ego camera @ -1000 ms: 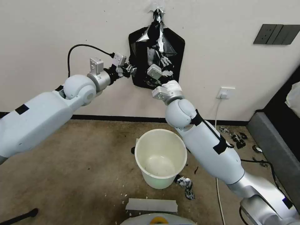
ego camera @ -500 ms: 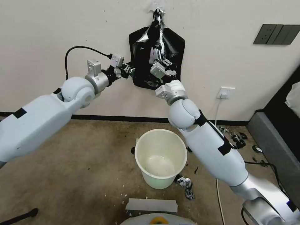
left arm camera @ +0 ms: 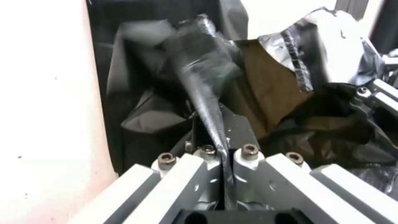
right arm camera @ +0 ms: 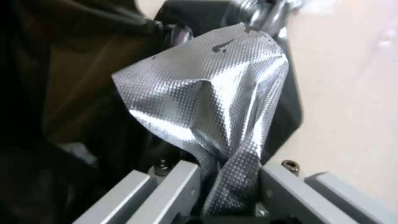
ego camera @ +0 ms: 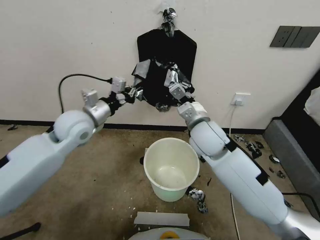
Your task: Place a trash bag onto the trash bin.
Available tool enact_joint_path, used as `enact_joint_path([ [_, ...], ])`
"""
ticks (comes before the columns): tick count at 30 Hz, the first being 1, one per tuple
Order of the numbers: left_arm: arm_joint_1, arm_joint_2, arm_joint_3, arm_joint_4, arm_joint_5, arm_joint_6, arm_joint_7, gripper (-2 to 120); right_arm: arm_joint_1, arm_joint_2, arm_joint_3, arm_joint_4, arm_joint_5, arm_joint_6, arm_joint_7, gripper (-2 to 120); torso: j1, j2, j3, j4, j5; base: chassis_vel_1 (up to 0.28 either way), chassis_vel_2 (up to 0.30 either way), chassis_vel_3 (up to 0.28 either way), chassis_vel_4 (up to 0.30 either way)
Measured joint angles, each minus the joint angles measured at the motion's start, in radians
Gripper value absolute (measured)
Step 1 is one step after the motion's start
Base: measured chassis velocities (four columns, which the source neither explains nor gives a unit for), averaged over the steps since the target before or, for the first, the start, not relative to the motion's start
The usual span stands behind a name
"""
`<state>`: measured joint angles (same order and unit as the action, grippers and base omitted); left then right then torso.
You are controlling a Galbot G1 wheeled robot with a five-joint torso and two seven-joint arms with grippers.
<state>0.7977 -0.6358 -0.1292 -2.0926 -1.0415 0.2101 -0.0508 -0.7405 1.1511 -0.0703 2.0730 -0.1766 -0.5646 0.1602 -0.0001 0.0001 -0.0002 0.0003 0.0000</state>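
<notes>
Both pincers [ego camera: 138,94] [ego camera: 173,80] pinch the trash bag [ego camera: 156,90].

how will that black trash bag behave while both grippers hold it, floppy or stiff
Probably very floppy: the trash bag crumples and sags between the left gripper and right gripper. It looks thin and light, bunching into a narrow twist in the left gripper's fingers. Its glossy film may slip or tear under a hard pull.

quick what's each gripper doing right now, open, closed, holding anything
Left gripper: closed on the trash bag, pinching a twisted strip of it.
Right gripper: closed on the trash bag's other side.
</notes>
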Motion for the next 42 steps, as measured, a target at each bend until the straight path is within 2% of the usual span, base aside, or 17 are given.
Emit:
enact_joint_path([
  [1, 0.042, -0.017, -0.042, -0.041, -0.015, 0.000, -0.019, 0, -0.024, -0.011, 0.022, 0.045, 0.011, 0.001, -0.002, 0, 0.000, 0.000, 0.000, -0.0002, 0.0000, 0.000, 0.000, 0.000, 0.000],
  [3, 0.063, -0.028, -0.066, -0.065, -0.028, 0.000, -0.030, 0, -0.039, -0.017, 0.034, 0.071, 0.019, 0.002, -0.003, 0, 0.000, 0.000, 0.000, -0.0005, 0.0000, 0.000, 0.000, 0.000, 0.000],
  [5, 0.121, -0.056, -0.132, -0.135, -0.085, 0.003, -0.068, 0, -0.076, -0.038, 0.059, 0.136, 0.045, 0.003, -0.005, 0, 0.000, 0.000, 0.000, -0.0005, 0.0003, 0.000, 0.000, 0.000, 0.000],
  [7, 0.139, -0.063, -0.154, -0.155, -0.104, 0.006, -0.080, 0, -0.088, -0.046, 0.067, 0.155, 0.054, 0.004, -0.007, 0, 0.000, 0.000, 0.000, -0.0005, 0.0002, 0.000, 0.000, 0.000, 0.000],
  [10, 0.226, -0.087, -0.249, -0.240, -0.205, 0.037, -0.142, 0, -0.144, -0.085, 0.115, 0.222, 0.076, 0.005, -0.023, 0, 0.000, 0.000, 0.000, -0.0003, 0.0002, 0.000, 0.000, 0.000, 0.000],
  [15, 0.300, -0.117, -0.310, -0.289, -0.266, 0.060, -0.176, 0, -0.208, -0.118, 0.165, 0.267, 0.079, 0.007, -0.043, 0, 0.000, 0.000, 0.000, -0.0003, 0.0002, 0.000, 0.000, 0.000, 0.000],
  [18, 0.367, -0.157, -0.361, -0.326, -0.372, 0.109, -0.231, 0, -0.283, -0.152, 0.213, 0.310, 0.077, 0.008, -0.069, 0, 0.000, 0.000, 0.000, -0.0003, 0.0001, 0.000, 0.000, 0.000, 0.000],
  [22, 0.448, -0.190, -0.384, -0.352, -0.380, 0.140, -0.256, 0, -0.368, -0.176, 0.250, 0.331, 0.076, 0.022, -0.080, 0, 0.000, 0.000, 0.000, -0.0005, 0.0001, 0.000, 0.000, 0.000, 0.000],
  [29, 0.514, -0.223, -0.400, -0.386, -0.359, 0.165, -0.281, 0, -0.409, -0.187, 0.255, 0.348, 0.072, 0.025, -0.080, 0, 0.000, 0.000, 0.000, -0.0003, 0.0001, 0.000, 0.000, 0.000, 0.000],
  [39, 0.601, -0.242, -0.480, -0.412, -0.378, 0.193, -0.275, 0, -0.459, -0.191, 0.247, 0.383, 0.079, 0.003, -0.084, 0, 0.000, 0.000, 0.000, -0.0003, 0.0000, 0.000, 0.000, 0.000, 0.000],
  [42, 0.630, -0.248, -0.489, -0.412, -0.351, 0.205, -0.263, 0, -0.485, -0.181, 0.238, 0.383, 0.078, 0.001, -0.083, 0, 0.000, 0.000, 0.000, -0.0003, 0.0000, 0.000, 0.000, 0.000, 0.000],
])
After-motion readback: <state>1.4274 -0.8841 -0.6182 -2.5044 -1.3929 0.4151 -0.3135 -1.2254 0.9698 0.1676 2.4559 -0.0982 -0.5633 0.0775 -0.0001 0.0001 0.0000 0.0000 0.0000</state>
